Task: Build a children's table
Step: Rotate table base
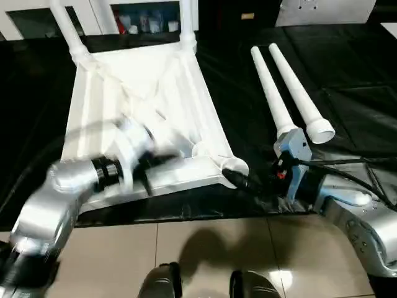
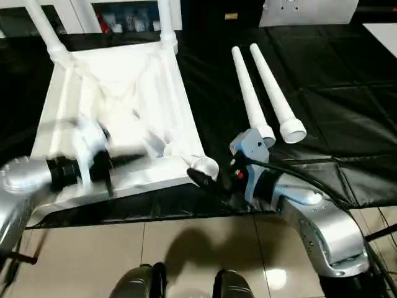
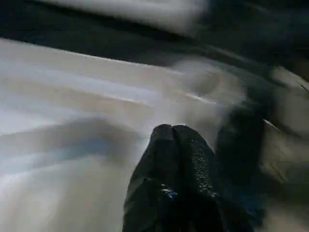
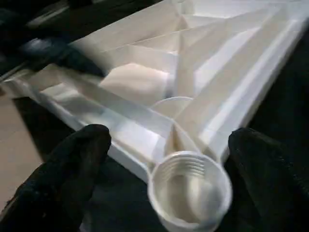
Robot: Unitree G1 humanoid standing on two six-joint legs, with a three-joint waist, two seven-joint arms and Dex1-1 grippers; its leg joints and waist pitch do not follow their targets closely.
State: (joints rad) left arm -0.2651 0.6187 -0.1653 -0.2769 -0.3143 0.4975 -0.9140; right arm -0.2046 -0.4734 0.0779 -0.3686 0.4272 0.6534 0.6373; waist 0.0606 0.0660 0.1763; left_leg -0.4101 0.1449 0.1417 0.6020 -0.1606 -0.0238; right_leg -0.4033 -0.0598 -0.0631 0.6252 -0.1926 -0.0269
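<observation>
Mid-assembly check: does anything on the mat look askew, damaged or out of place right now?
Nothing stands out. The table top lies upside down on the black mat, with two legs already standing in its far corner sockets. Two loose legs lie side by side to its right, apart from it. The near right socket is empty and looks intact.

Overhead light overexposes the white table top (image 1: 142, 93) and leaves glare spots on the floor tiles (image 1: 282, 276) at lower centre. The left arm (image 1: 74, 186) smears with motion blur at lower left, and the left wrist view is dim and streaked.

Left hand (image 3: 174, 145) fingers pressed together; right hand (image 4: 169, 159) spread wide.
</observation>
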